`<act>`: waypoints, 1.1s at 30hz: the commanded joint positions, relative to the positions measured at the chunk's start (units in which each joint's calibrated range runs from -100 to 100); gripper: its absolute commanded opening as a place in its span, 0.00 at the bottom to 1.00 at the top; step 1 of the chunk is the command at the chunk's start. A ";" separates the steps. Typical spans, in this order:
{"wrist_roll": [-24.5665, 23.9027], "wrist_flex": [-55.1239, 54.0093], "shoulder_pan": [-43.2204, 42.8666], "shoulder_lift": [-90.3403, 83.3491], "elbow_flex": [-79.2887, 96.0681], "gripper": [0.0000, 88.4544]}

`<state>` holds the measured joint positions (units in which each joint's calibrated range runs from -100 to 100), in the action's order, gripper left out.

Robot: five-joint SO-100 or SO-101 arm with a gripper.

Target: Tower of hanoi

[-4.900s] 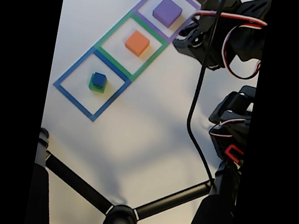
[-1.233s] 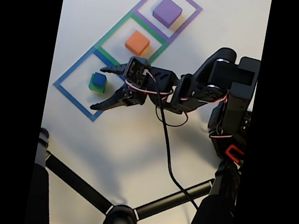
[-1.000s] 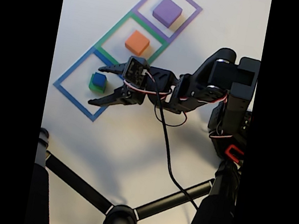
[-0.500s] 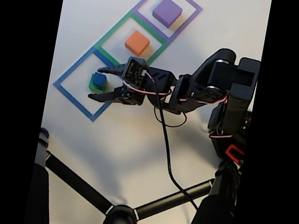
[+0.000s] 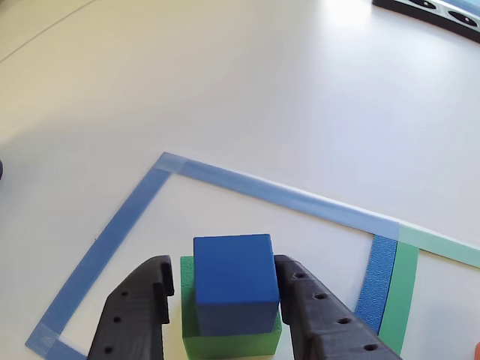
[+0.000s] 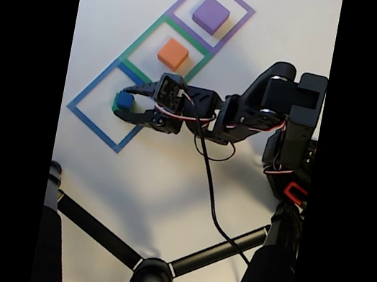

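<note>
Inside the blue tape square [image 6: 114,105], the gripper [image 5: 222,309] straddles the blue cube [image 5: 235,290] atop the green cube [image 5: 229,341], fingers at 3 and 9 o'clock, not yet clamped; closing comes next.

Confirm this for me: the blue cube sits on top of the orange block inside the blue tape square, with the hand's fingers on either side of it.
Not quite. The blue cube sits on the green cube, not the orange block; the other view shows this. The orange block lies alone in the green tape square. The rest holds: the stack is inside the blue tape square, between the hand's fingers.
</note>
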<state>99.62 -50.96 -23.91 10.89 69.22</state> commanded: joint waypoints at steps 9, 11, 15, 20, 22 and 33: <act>0.38 -1.45 -0.75 -0.55 -1.11 0.04; 0.38 -1.45 -0.83 -0.55 -1.20 0.03; 0.38 -1.45 -0.75 -0.47 -1.29 0.01; 0.38 -1.37 -0.90 -1.03 -1.48 0.01; 0.38 -0.80 -1.06 -1.99 -1.48 0.01; 0.38 31.65 -2.20 -26.11 -8.47 0.01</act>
<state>100.00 -35.89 -25.91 -1.89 66.72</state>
